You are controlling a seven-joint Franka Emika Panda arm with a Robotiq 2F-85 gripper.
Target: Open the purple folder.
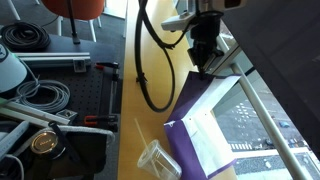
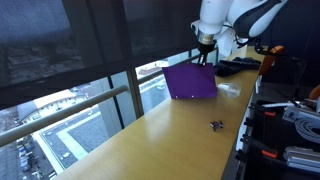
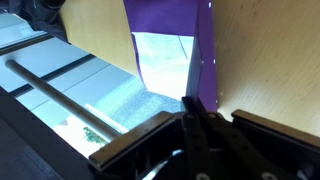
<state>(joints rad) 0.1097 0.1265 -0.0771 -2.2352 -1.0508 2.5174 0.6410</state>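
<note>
The purple folder (image 1: 188, 100) lies on the wooden table by the window. Its top cover stands lifted, nearly upright in an exterior view (image 2: 190, 80). White paper sheets (image 1: 215, 125) show inside. My gripper (image 1: 204, 62) is above the folder and shut on the upper edge of the raised cover; it also shows in an exterior view (image 2: 205, 58). In the wrist view the purple cover edge (image 3: 205, 60) runs straight into my closed jaws (image 3: 192, 112), with the white sheet (image 3: 160, 60) beside it.
A clear plastic cup (image 1: 158, 158) lies on its side next to the folder's near corner. A black cable (image 1: 150, 95) loops over the table. A small dark object (image 2: 215, 125) sits on the table. Window glass and a railing (image 2: 80, 110) border one table edge; cluttered equipment (image 1: 40, 100) borders the opposite side.
</note>
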